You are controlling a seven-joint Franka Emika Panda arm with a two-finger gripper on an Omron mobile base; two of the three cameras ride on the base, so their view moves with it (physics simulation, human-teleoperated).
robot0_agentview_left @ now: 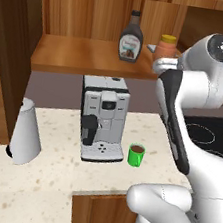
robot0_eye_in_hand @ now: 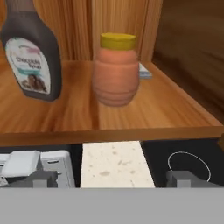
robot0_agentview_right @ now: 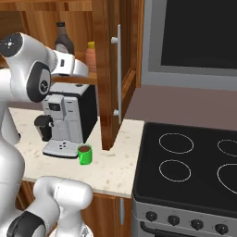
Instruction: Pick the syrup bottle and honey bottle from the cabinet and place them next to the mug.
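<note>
Gripper [robot0_eye_in_hand: 112, 181]: jaws spread wide, nothing between them; short of the shelf edge, aimed at the honey bottle [robot0_eye_in_hand: 116, 72].
Honey bottle: upright on the cabinet [robot0_agentview_left: 91, 57] shelf, near its right end; syrup bottle [robot0_eye_in_hand: 31, 52] at its 9 o'clock, apart.
Mug [robot0_agentview_left: 136, 155]: on the counter [robot0_agentview_left: 53, 175], beside the coffee machine [robot0_agentview_left: 101, 117].
Risk: fingers could clip the shelf lip, or push the round jar back instead of straddling it.
Risk 2: a wide approach could knock over the syrup bottle.
Arm pose: elbow high, forearm reaching level toward the shelf.
</note>
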